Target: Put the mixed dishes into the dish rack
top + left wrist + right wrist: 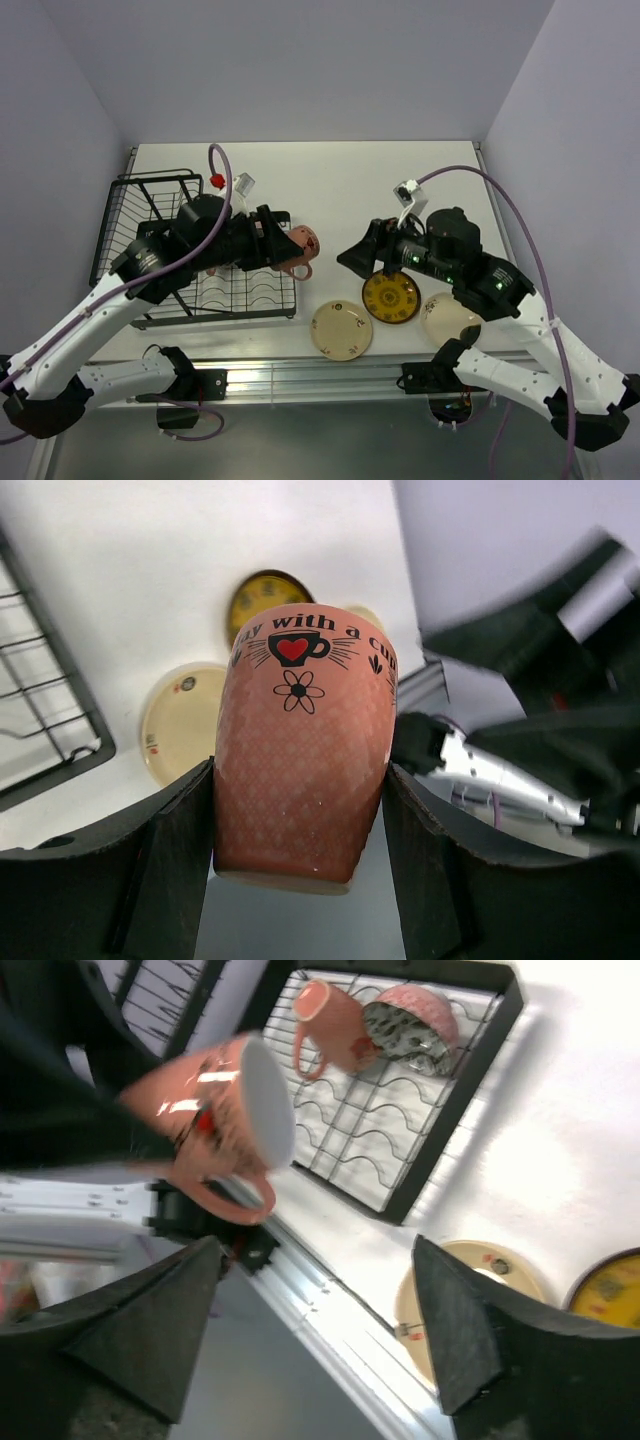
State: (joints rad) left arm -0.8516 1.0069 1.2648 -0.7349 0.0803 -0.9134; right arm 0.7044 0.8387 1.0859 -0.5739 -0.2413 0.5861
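Observation:
My left gripper [283, 247] is shut on a pinkish-orange mug [300, 740] and holds it in the air beside the right end of the black wire dish rack [150, 215]. The held mug also shows in the right wrist view [225, 1110]. A second pinkish-orange mug [335, 1035] and the small dark patterned bowl [410, 1025] lie in the rack [455, 1110]. The mustard-yellow plate [391, 297] and two cream plates [341, 330] [450, 318] lie flat on the table. My right gripper [352, 258] is open and empty, above the table left of the yellow plate.
The table's front edge with a metal rail [320, 378] runs just below the plates. White walls close in the back and both sides. The right arm's cable [520, 215] loops over the right side of the table.

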